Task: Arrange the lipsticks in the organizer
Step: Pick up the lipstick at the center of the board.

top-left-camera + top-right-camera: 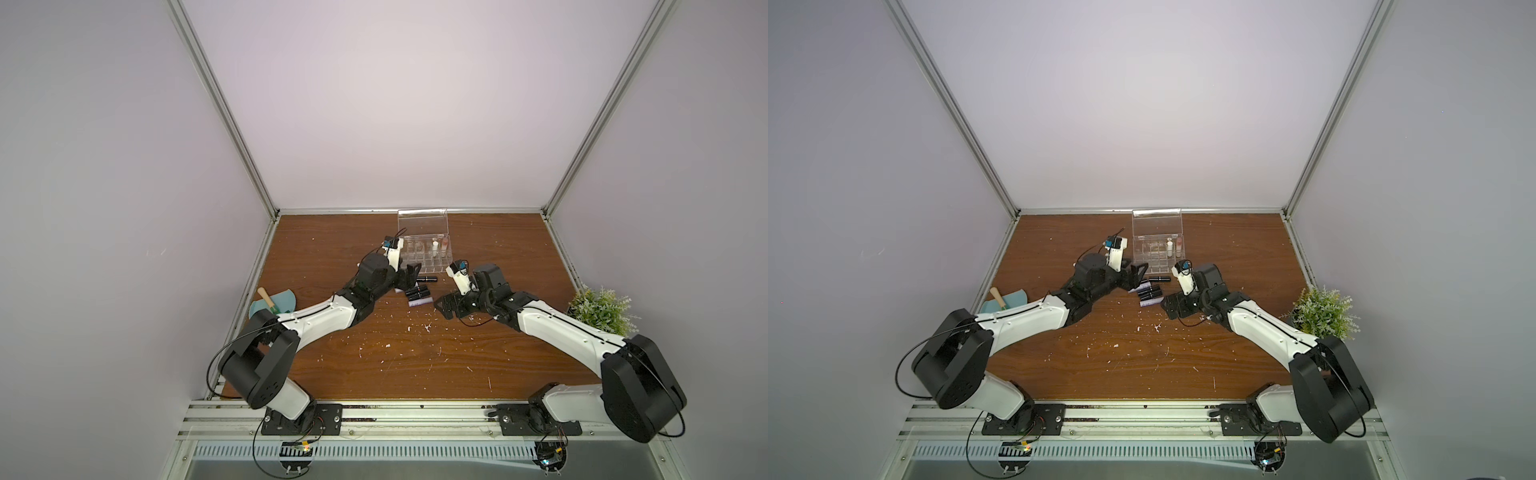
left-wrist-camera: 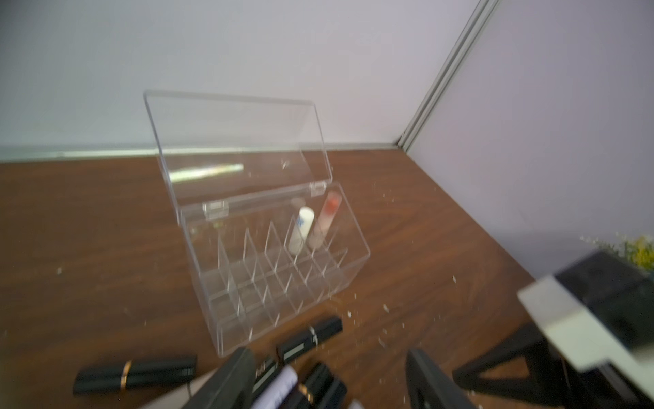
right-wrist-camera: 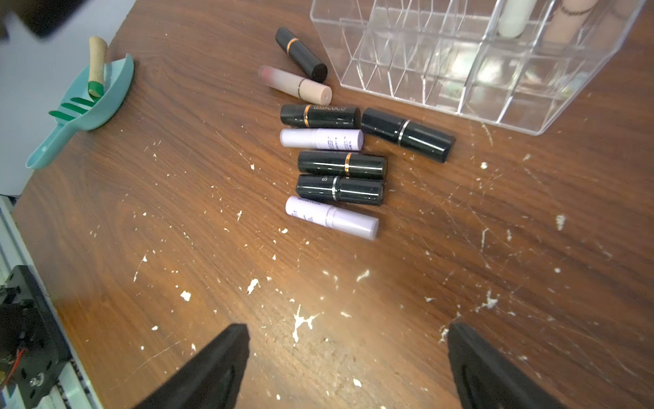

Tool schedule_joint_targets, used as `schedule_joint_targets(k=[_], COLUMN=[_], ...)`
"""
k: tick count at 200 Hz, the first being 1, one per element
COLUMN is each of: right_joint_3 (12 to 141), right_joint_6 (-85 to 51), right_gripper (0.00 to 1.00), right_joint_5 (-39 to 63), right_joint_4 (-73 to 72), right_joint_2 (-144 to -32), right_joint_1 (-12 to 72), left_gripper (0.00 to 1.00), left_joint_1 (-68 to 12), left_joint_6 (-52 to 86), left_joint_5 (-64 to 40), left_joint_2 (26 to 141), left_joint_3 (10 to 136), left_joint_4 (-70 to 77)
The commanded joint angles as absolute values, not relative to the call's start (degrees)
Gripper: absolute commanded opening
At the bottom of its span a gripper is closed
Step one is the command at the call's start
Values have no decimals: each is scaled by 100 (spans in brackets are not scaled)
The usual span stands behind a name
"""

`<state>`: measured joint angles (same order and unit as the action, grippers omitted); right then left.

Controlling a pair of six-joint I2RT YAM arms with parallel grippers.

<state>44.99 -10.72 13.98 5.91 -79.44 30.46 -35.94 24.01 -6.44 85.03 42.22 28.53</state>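
The clear organizer [image 1: 415, 258] stands at the back of the table with its lid [image 1: 422, 222] up. A cream-white tube [image 2: 300, 230] and a peach-pink tube [image 2: 323, 219] stand in its rear compartments. Several lipsticks [image 3: 341, 164], black, lilac and one peach [image 3: 295, 85], lie side by side in front of it. My left gripper [image 2: 329, 382] is open and well above that pile, with a lilac tube and black tubes lying below its fingers [image 2: 233, 379]. To the pile's right my right gripper [image 3: 348, 340] is open over bare wood.
A teal dustpan [image 1: 274, 305] with a wooden-handled brush lies at the table's left edge. A potted plant [image 1: 602, 309] stands at the right edge. White flecks litter the wooden table [image 1: 415, 365]. One black lipstick [image 2: 134, 375] lies apart from the pile.
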Motion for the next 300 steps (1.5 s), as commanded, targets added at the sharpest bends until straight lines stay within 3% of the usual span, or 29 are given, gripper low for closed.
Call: schedule_joint_targets(k=[1,64,114,300], right_joint_3=[4978,6196,6693,6601], right_joint_6=[-703,-197,-71,-53], right_gripper=[90,86,85,72], right_joint_5=[1538,1074,905,609], right_joint_4=[600,1274,1453,1893], right_joint_2=[-8371,-9791,-10320,-10173], right_joint_1=[3054,3424,3672,4127], left_gripper=[72,73,72,72], left_joint_1=[-3550,-3380,-2750,-2656], left_joint_6=[2740,2948,3434,3375], left_joint_5=[-750,-49,-527,-615], left_joint_2=[7917,6527,6073,5853], left_joint_3=[3795,2888,2156,2158], left_joint_4=[3311,3272,3658,3472])
